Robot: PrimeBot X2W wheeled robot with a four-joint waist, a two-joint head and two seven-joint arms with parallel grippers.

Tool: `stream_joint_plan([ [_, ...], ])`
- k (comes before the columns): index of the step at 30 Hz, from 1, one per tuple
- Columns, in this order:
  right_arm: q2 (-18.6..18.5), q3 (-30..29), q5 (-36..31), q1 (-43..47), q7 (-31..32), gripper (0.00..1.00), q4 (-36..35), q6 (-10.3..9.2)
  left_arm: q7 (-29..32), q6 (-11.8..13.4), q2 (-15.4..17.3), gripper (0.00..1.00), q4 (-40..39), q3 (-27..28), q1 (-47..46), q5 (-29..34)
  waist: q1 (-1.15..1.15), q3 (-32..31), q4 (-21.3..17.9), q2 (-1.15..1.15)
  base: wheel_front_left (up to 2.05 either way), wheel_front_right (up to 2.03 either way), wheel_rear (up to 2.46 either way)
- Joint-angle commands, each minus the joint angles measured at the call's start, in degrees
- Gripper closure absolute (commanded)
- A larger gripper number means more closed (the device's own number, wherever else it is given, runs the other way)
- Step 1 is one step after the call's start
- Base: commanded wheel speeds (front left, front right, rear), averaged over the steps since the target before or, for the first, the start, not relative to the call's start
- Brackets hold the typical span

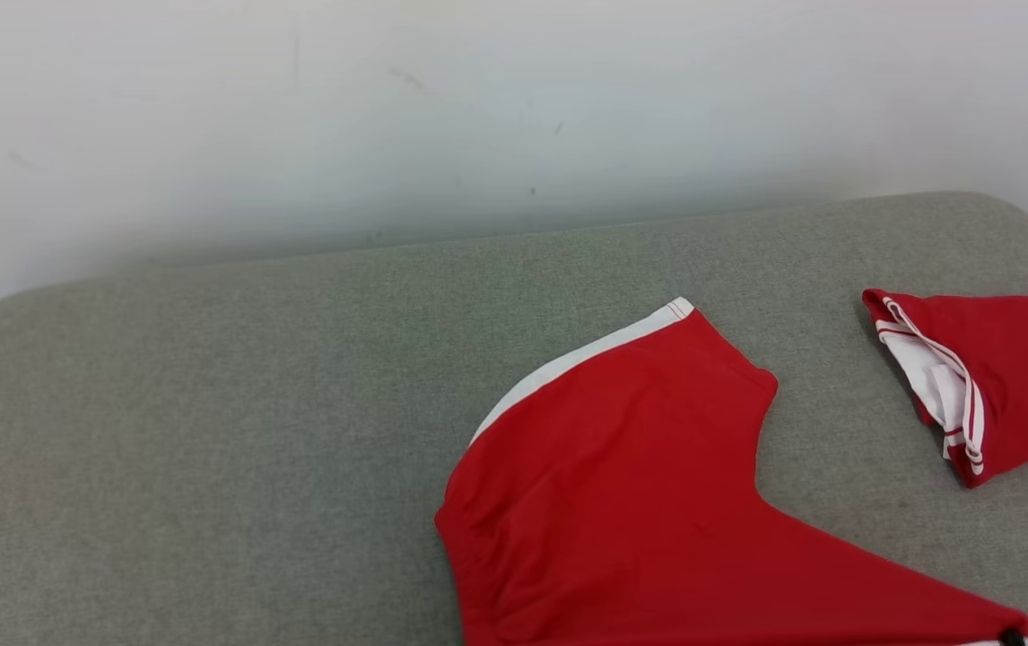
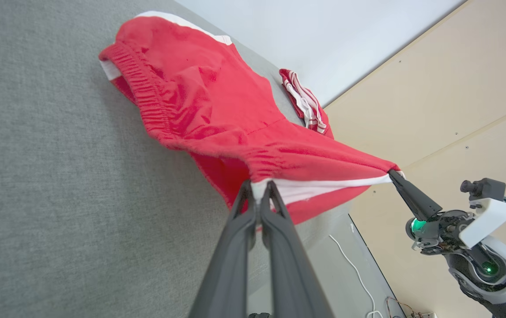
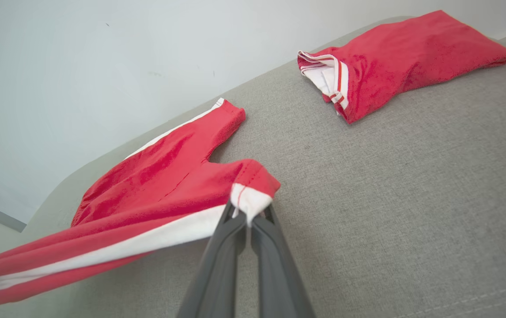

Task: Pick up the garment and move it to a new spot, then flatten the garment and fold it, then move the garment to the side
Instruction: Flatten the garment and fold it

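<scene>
The garment [image 1: 622, 484] is a pair of red shorts with a white side stripe, lying partly on the grey cushioned surface [image 1: 209, 431]. My left gripper [image 2: 260, 187] is shut on the striped edge by the elastic waistband. My right gripper [image 3: 247, 216] is shut on the striped corner of a leg hem. The white stripe is stretched in the air between them, above the cushion. The left wrist view shows the right gripper [image 2: 393, 174] pinching its corner. A dark fingertip [image 1: 1012, 637] shows at the head view's bottom right, on the garment's edge.
A second red piece of clothing [image 1: 998, 377] with white-striped trim lies bunched at the cushion's far right. A white wall [image 1: 478, 108] stands close behind the cushion. Beside the cushion is a grey floor [image 2: 447, 88] with a white cable [image 2: 354, 269].
</scene>
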Motion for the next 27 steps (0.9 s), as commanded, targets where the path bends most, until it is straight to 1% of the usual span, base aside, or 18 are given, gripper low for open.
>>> stream_joint_plan([
  [1,-0.6,-1.3,-0.5,-2.2,0.9,1.0,-0.3,-0.17,0.2,0.2,0.7,1.0,-0.7,0.8,-0.5,-0.8,0.02,0.3,0.3,0.0,0.0,0.0,0.0],
  [3,-0.9,-1.7,-1.9,-5.3,2.9,1.0,-0.3,-0.17,0.2,-0.3,-0.2,1.0,-2.1,1.8,-1.2,-2.7,0.02,0.7,0.7,0.0,0.0,0.0,0.0],
  [6,-1.0,-1.4,-4.1,-11.1,6.6,1.0,0.0,-0.17,1.6,-1.3,-0.5,1.0,-3.6,3.1,-3.2,-5.1,0.02,2.4,1.9,0.0,0.0,0.0,0.0],
  [8,-1.3,-1.4,-5.3,-15.7,9.4,1.0,0.7,-0.16,3.2,-2.1,-1.1,1.0,-4.6,3.5,-5.2,-6.8,0.02,4.1,3.0,0.0,0.0,0.0,0.0],
  [12,-1.3,-1.3,-6.9,-25.8,15.5,1.0,3.4,-0.16,6.5,-2.7,-3.1,1.0,-5.7,5.2,-10.2,-11.3,0.02,8.4,5.3,0.0,0.0,0.0,0.0],
  [16,-0.4,-0.1,-8.3,-35.8,22.3,1.0,7.7,-0.16,9.5,-1.7,-5.0,1.0,-4.4,7.0,-15.6,-14.5,0.02,12.7,7.2,0.0,0.0,0.0,0.0],
  [18,-0.8,0.4,-10.1,-40.7,25.0,1.0,9.9,-0.16,10.9,-1.4,-5.9,1.0,-3.4,7.6,-18.6,-15.5,0.02,14.8,8.3,0.0,0.0,0.0,0.0],
  [20,0.3,1.1,-10.5,-44.8,27.0,1.0,12.6,-0.16,12.2,-1.0,-6.8,1.0,-1.6,8.2,-20.8,-16.7,0.02,16.0,9.0,0.0,0.0,0.0,0.0],
  [23,1.2,1.5,-12.2,-50.6,29.0,1.0,15.9,-0.16,13.4,-0.1,-7.4,1.0,1.4,8.9,-24.9,-16.3,0.02,18.0,10.0,0.0,0.0,0.0,0.0],
  [25,1.5,2.4,-14.0,-53.7,28.8,1.0,17.6,-0.16,13.8,-0.1,-8.6,1.0,3.2,9.1,-26.9,-16.7,0.02,19.1,10.6,0.0,0.0,0.0,0.0],
  [27,2.3,3.5,-14.9,-56.1,29.4,1.0,19.4,-0.16,13.9,-0.1,-9.0,1.0,5.1,9.5,-28.7,-16.7,0.02,20.0,10.9,0.0,0.0,0.0,0.0],
])
